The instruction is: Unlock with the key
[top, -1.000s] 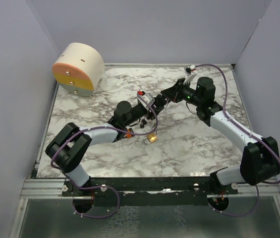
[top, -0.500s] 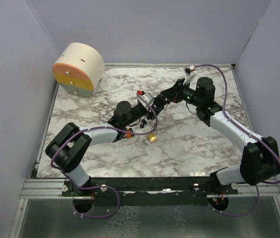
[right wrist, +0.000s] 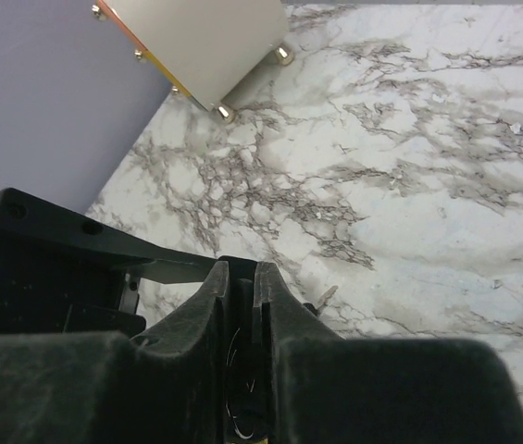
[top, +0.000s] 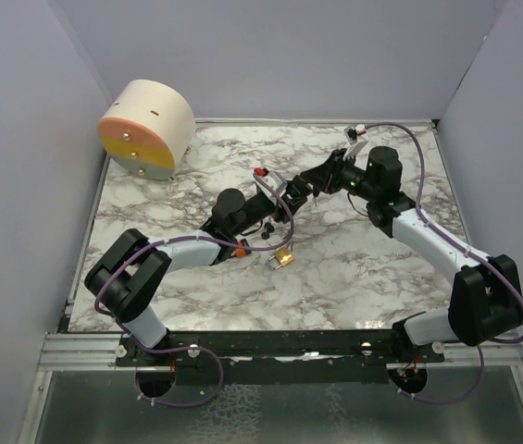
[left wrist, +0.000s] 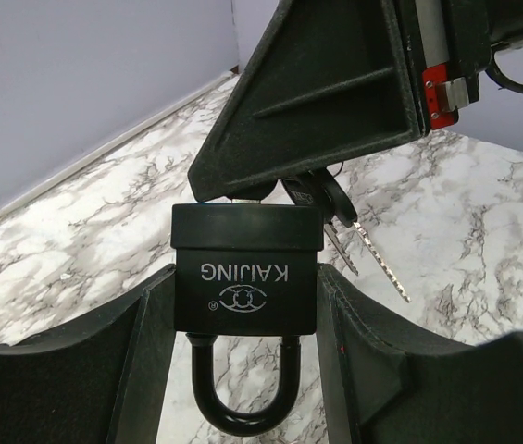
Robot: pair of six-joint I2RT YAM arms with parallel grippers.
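A black padlock marked KAIJING sits crosswise between the two fingers of my left gripper, which is shut on its body. The closed shackle points back at the camera. My right gripper meets the padlock's far end above the table's middle. Two spare keys dangle beside that end. In the right wrist view my right gripper shows a narrow slit between its fingers with something dark in it, probably the key's head. I cannot tell whether the fingers press on it. The keyhole is hidden.
A small brass-coloured object lies on the marble table in front of the grippers. A beige drum with an orange and yellow face stands at the back left corner. Grey walls close in the table.
Both grippers and the padlock have stayed where they were. The left grip looks the same.
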